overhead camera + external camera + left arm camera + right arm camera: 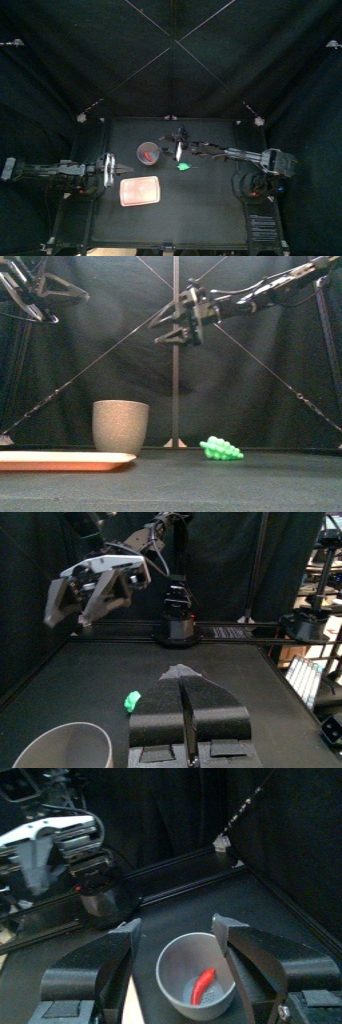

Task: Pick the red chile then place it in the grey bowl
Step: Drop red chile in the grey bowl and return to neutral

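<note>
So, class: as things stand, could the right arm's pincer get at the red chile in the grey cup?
Probably yes. The right pincer hangs open above the grey cup; its mouth is uncovered and the red chile lies inside, though the walls may crowd the jaws.

Top looks down, front looks level, wrist cameras sit close; all share the grey cup (120,426).

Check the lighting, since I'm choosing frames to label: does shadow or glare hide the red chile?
Right wrist view: the red chile shows plainly in the grey bowl, past the open right pincer, no glare. Top view: only a reddish spot there. Front view: the bowl's wall hides it, not shadow.
</note>
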